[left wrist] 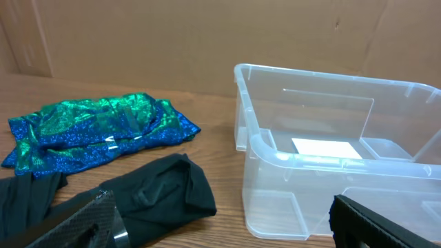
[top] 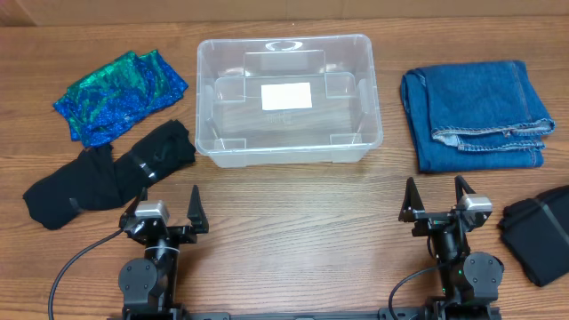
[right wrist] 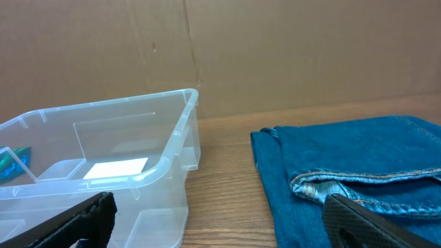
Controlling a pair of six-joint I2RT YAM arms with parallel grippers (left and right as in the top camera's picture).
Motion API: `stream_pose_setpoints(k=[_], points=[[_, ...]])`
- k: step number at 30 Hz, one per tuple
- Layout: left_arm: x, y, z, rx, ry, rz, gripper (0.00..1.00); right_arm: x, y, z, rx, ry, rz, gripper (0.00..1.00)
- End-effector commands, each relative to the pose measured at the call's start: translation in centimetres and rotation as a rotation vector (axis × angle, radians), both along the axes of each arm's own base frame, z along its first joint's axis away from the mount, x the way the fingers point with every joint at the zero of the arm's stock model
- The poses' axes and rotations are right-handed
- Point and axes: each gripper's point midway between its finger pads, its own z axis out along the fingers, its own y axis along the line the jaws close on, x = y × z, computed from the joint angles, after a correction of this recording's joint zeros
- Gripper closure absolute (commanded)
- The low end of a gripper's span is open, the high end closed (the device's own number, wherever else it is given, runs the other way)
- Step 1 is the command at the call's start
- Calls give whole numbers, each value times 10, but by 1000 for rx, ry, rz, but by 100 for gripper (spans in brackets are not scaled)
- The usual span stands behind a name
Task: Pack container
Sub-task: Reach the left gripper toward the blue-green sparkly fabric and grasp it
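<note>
Clear plastic container [right wrist: 169,155], white label [right wrist: 116,168] on its base, stands at left; folded denim jeans [right wrist: 358,155] lie at right, apart from it, on the wooden table [right wrist: 224,179]. The right gripper [right wrist: 219,204] frames the foreground, fingers [right wrist: 76,224] spread wide.

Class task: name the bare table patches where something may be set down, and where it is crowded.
Bare: the broad strip before the container, between left black garment and right black garment; the gap between container and jeans. Crowded: the left, around shiny cloth.
</note>
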Motion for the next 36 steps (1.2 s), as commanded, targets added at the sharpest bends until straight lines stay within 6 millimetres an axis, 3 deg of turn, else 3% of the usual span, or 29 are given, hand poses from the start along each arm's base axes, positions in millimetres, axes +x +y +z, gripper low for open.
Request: stream_pose_setpoints(k=[1,5,7,10,12,14,18,21,23,28,36], points=[[0,8,9,23,-40,46,0,0,-3,-3,-3,2,-12,0],[-1,-5,31,17,-113,-29,0,0,-3,-3,-3,2,-12,0],[-6,-11,56,-5,-153,-63,0,0,-3,-3,-3,2,-12,0],[-11,-1,94,-1,-164,-7,0,0,-3,-3,-3,2,-12,0],[-6,5,109,9,-132,15,0,0,-3,-3,-3,2,-12,0],[9,12,122,19,-71,38,0,0,-3,-3,-3,2,-12,0],[69,19,148,-11,99,-8,0,0,-3,-3,-3,2,-12,0],[109,20,157,-74,256,-93,0,0,-3,-3,-3,2,-12,0],[136,33,160,-113,374,-84,0,0,-3,-3,-3,2,-12,0],[188,68,149,-44,560,-67,0,0,-3,-3,-3,2,-12,0],[231,82,57,187,712,-210,0,0,-3,-3,-3,2,-12,0]])
